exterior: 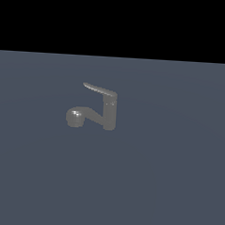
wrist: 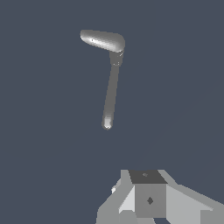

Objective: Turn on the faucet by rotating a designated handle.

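The faucet (exterior: 108, 115) is a small dull grey tap standing on the blue-grey floor, with its bent spout (exterior: 81, 116) ending in a round head toward the exterior view's left. The handle (exterior: 99, 90) is a thin flat lever on top of the body, also pointing to that left. The arm does not show in the exterior view. In the wrist view I see the faucet from above: the handle (wrist: 103, 40) is broad and tapered, and the spout (wrist: 111, 94) is a long thin bar. My gripper (wrist: 147, 176) is well apart from the faucet, touches nothing, and its fingers show as one block with no gap.
A flat blue-grey floor (exterior: 176, 175) lies all around the faucet. A black band (exterior: 118, 23) fills the top of the exterior view. No other objects are in view.
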